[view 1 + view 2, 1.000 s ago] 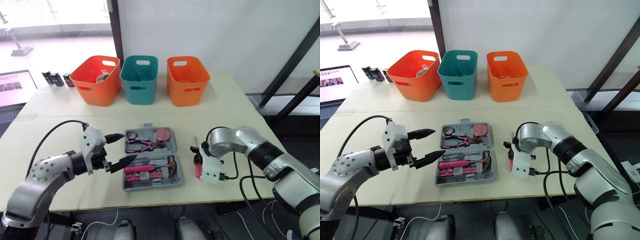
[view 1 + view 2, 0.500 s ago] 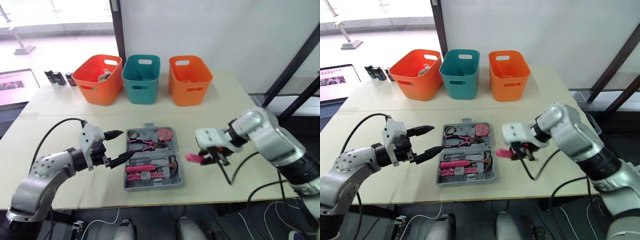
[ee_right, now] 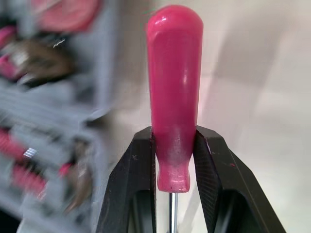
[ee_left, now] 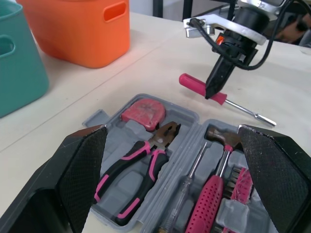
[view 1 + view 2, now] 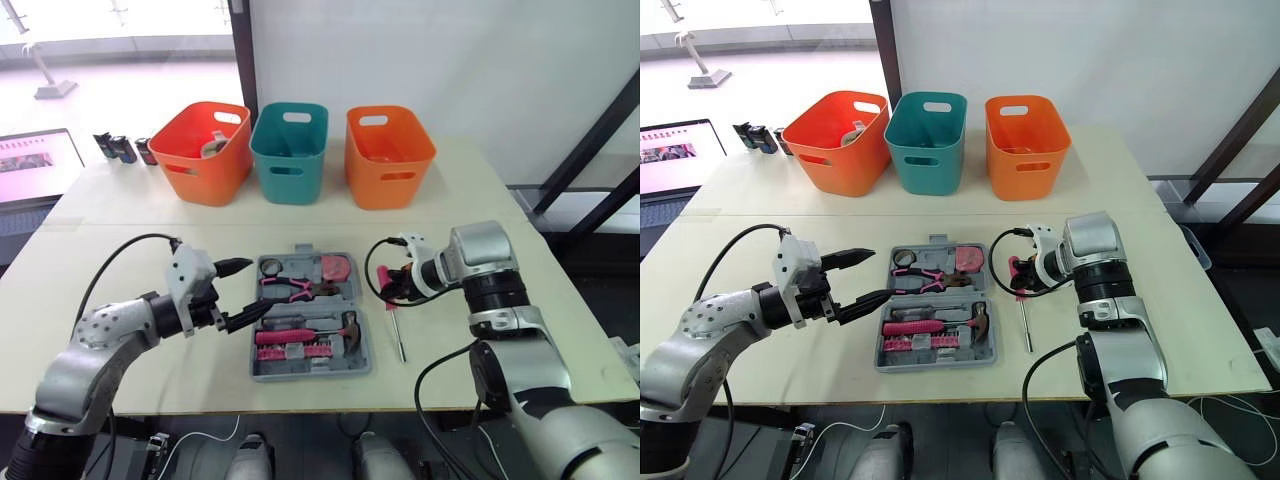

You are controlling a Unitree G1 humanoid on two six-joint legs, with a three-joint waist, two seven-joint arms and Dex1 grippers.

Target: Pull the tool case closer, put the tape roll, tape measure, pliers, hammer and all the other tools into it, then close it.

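since the right gripper (image 3: 174, 138) is the busy one, starting there: its two black fingers (image 3: 138, 167) are clamped tight on the pink handle of a screwdriver (image 3: 174, 73), down by the end where the metal shaft comes out. from the head views the screwdriver sits just right of the tool case (image 5: 342, 297), not in it, with the handle toward the far side and the shaft slanting toward the near edge of the table (image 5: 470, 190). the tip is down by the tabletop, but i can't tell if it actually touches.

the left gripper (image 5: 253, 290) has its fingers spread wide with nothing between them. it hovers at the left edge of the case, tips pointing right over it.

the case lies open and flat in the middle of the table. inside are pink and black pliers (image 5: 283, 291) in the far row, a pink tape measure (image 5: 335, 268) in the far right corner, a hammer (image 5: 290, 335) with a pink grip across the middle, and a row of pink bits (image 5: 300, 351) along the near edge. a small dark ring sits in the far left pocket, too small to say what it is.

along the far side stand an orange bin (image 5: 200, 160), a teal bin (image 5: 288, 160) and another orange bin (image 5: 390, 165). a laptop (image 5: 35, 165) is off at the far left.
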